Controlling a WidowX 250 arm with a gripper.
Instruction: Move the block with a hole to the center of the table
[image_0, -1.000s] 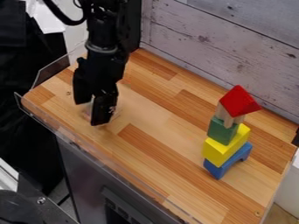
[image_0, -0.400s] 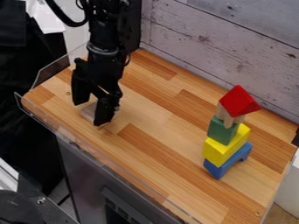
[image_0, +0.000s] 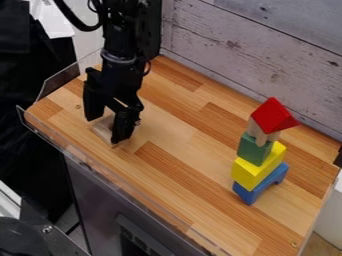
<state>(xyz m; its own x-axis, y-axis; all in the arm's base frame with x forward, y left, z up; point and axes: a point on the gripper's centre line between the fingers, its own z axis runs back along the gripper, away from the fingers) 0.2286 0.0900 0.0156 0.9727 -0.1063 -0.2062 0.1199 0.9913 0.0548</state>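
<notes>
On the left part of the wooden table, the black gripper (image_0: 106, 127) points down with its two fingers spread apart. A pale wooden block (image_0: 102, 131) lies on the tabletop between and just behind the fingertips, partly hidden by them; I cannot make out a hole in it. The gripper stands low over this block, and contact between them cannot be told.
At the right of the table (image_0: 180, 145) rises a tower: blue arch (image_0: 273, 178), yellow block (image_0: 252, 173), green block (image_0: 254, 149), notched natural-wood piece (image_0: 257, 133) and red triangle (image_0: 272, 115). A clear guard edges the front; a plank wall (image_0: 254, 60) stands behind.
The gripper has turned slightly and shifted a little at the same spot, uncovering more of the pale block. The tower has stayed put.
</notes>
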